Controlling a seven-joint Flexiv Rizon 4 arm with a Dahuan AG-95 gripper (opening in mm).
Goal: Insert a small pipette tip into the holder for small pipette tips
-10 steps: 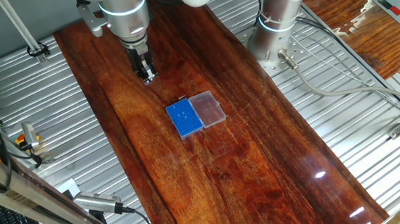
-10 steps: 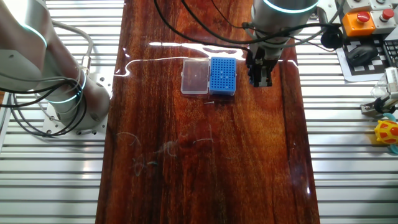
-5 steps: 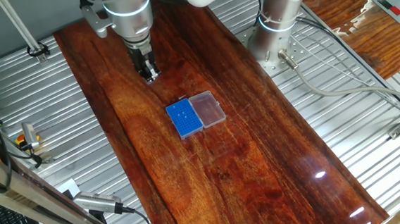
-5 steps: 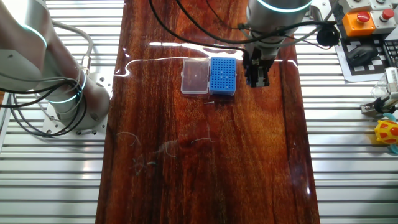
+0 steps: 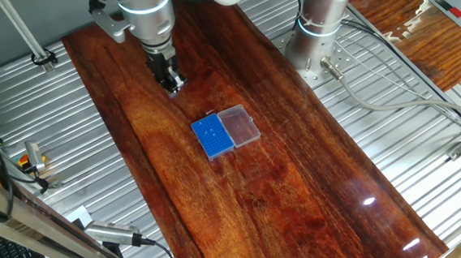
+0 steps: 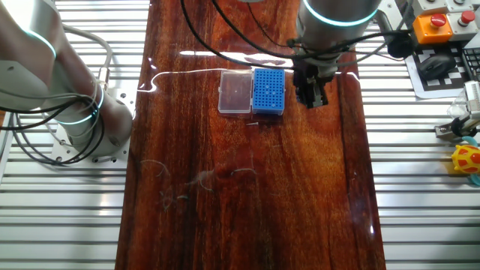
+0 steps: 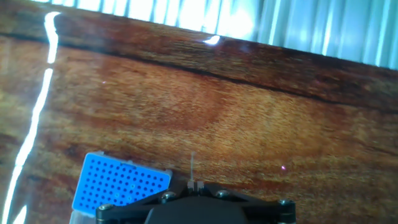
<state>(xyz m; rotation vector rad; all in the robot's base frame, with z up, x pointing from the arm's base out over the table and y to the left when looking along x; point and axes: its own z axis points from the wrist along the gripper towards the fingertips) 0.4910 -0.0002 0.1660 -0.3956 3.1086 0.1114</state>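
Observation:
The blue holder with its grid of tiny holes lies on the wooden board, joined to a clear lid panel. My gripper hovers above the board just beyond the holder. In the other fixed view the gripper is right of the holder and lid. In the hand view the fingertips are shut on a thin pale pipette tip that points forward. The holder is at the lower left, beside the tip. A small thin object lies on the board just behind the holder.
The wooden board lies on ribbed metal tables. The arm's base stands at the board's far right side; it also shows in the other fixed view. An orange stop button and a yellow toy sit at the left.
The gripper has shifted slightly sideways toward the holder, still shut on the tip. The holder and lid have not moved.

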